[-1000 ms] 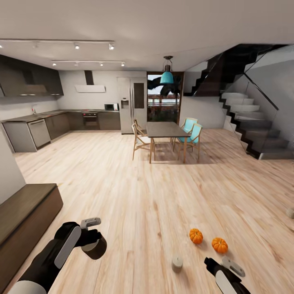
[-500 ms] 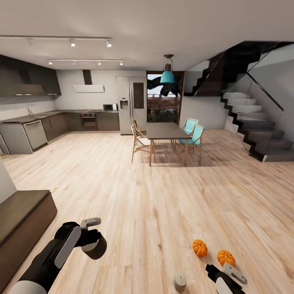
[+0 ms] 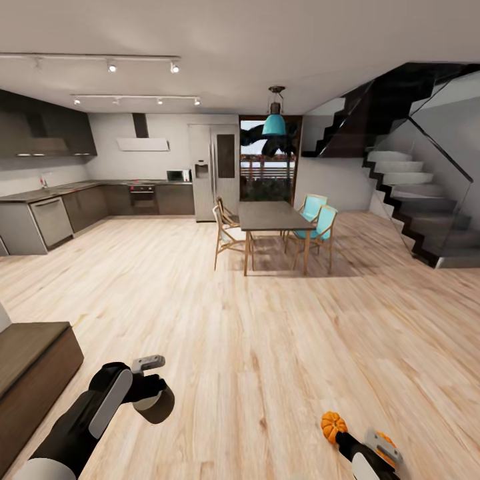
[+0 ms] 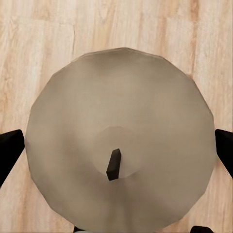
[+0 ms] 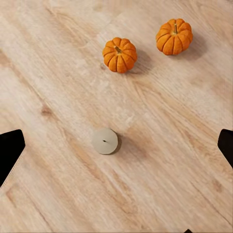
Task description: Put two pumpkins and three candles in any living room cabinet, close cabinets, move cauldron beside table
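- Gripping a squat, pale-grey wax candle (image 4: 119,145) with a short dark wick, the left gripper (image 3: 152,393) has its black fingers (image 4: 9,150) clenched on either side of its round body; the wax looks light and rigid but smooth, so a hold across the middle seems safest.
- The right gripper (image 3: 373,448) hangs released, fingers (image 5: 9,148) spread wide, above a second candle (image 5: 105,141) and two ribbed orange pumpkins (image 5: 120,54) on the pale wood floor (image 3: 267,320).
- The low dark-brown cabinet (image 3: 30,360) stands just beyond, to the left.
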Available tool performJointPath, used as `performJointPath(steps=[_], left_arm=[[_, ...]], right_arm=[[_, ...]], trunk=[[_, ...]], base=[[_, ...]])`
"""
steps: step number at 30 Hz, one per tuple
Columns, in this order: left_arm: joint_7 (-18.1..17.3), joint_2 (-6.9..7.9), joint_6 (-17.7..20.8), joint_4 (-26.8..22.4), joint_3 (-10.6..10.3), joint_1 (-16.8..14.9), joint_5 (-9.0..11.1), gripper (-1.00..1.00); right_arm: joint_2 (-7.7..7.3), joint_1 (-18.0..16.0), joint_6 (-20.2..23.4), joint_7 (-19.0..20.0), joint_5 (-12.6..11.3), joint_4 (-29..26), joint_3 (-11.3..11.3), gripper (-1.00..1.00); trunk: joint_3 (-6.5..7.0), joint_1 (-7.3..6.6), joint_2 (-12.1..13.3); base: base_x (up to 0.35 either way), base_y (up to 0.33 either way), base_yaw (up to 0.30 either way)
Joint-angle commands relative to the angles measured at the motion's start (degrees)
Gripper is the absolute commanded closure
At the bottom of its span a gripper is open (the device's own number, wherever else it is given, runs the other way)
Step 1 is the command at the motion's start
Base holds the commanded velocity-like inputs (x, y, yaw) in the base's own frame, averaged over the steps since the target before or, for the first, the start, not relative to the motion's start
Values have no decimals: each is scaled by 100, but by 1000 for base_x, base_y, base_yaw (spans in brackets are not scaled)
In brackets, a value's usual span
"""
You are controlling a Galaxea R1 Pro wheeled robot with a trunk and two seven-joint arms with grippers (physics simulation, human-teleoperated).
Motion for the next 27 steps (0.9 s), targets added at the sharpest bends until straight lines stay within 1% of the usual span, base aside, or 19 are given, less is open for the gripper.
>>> performJointPath(steps=[1,2,4,5,7,9,13,17,19,23,27], left_arm=[[60,6,8,-6,-17,-6,63,100],[59,6,8,-6,-17,-6,64,100],[58,6,8,-6,-21,-6,64,100],[58,6,8,-6,-24,-6,64,100],[57,6,8,-6,-39,-6,65,100],[57,6,8,-6,-56,-6,66,100],[57,6,8,-6,-67,-6,66,100],[57,6,8,-6,-69,-6,66,100],[57,6,8,-6,-69,-6,66,100],[57,6,8,-8,-70,-6,88,100],[51,6,8,-17,-70,-6,122,100]], right_arm=[[-3,-2,33,-35,-18,-15,36,-100],[-3,-2,33,-35,-18,-15,93,-100],[-3,-2,33,-35,-20,-10,316,-100],[-3,-2,33,-35,-25,-8,385,-100],[-3,-2,37,-40,-47,8,634,-100],[-3,-2,63,-40,-58,17,761,-100],[-3,-2,92,-31,-62,27,836,-100],[0,-2,114,-8,-62,93,855,-100],[0,-2,173,159,-62,242,858,-100],[-2,-2,522,716,-46,566,844,-100],[5,-2,653,884,-48,672,841,-100]], trunk=[[-9,4,-6],[-9,4,-6],[-9,4,-6],[-9,4,-6],[-9,4,-6],[-9,4,-6],[-9,4,-6],[-9,4,-6],[-9,4,-6],[-9,4,-6],[-9,4,-6]], base=[[313,-5,0],[312,-26,0],[312,-63,0],[308,-90,0],[291,-145,0],[271,-203,0],[260,-220,0],[262,-148,0],[265,-112,0],[129,-59,0],[21,-10,0]])
